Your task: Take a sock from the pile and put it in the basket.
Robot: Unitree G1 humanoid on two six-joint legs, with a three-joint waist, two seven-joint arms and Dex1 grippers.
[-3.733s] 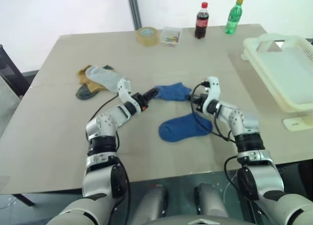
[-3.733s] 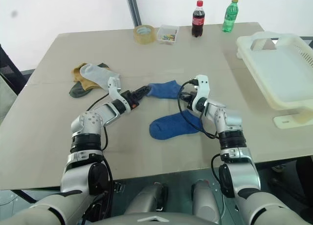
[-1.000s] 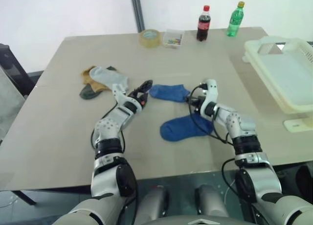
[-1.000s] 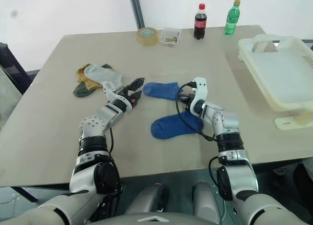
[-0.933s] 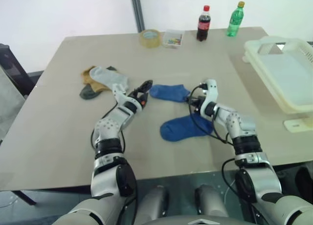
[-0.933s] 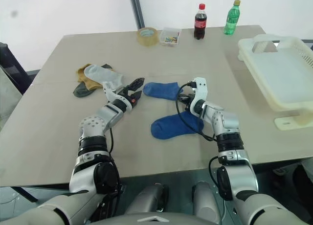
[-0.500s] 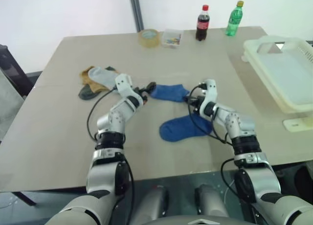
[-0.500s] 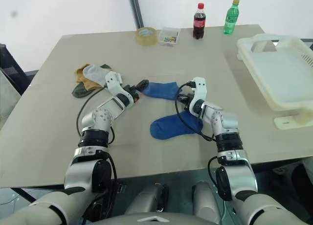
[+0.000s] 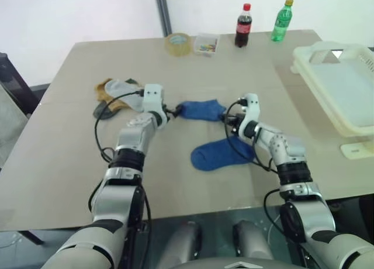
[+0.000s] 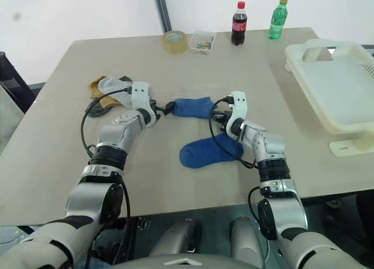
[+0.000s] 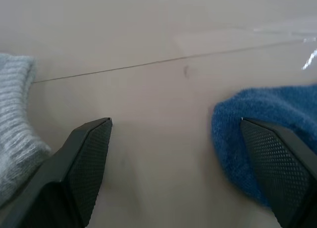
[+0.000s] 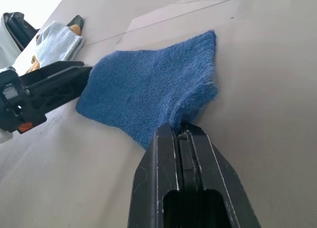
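The pile of grey, mustard and dark socks lies at the table's left. A blue sock lies flat at the middle. My right gripper is shut on that sock's right edge, and the right wrist view shows the cloth pinched at the tips of its closed fingers. My left gripper stands open at the sock's left end, low over the table. Its one finger is against the blue cloth, and its other finger is near a grey sock. The cream basket sits at the far right.
A second blue sock lies nearer the front, under my right forearm. A tape roll, a small clear box, a cola bottle and a green bottle line the back edge.
My left wrist has rolled over and its open gripper has slid a little closer to the blue sock's left end. The right gripper and the sock have stayed put.
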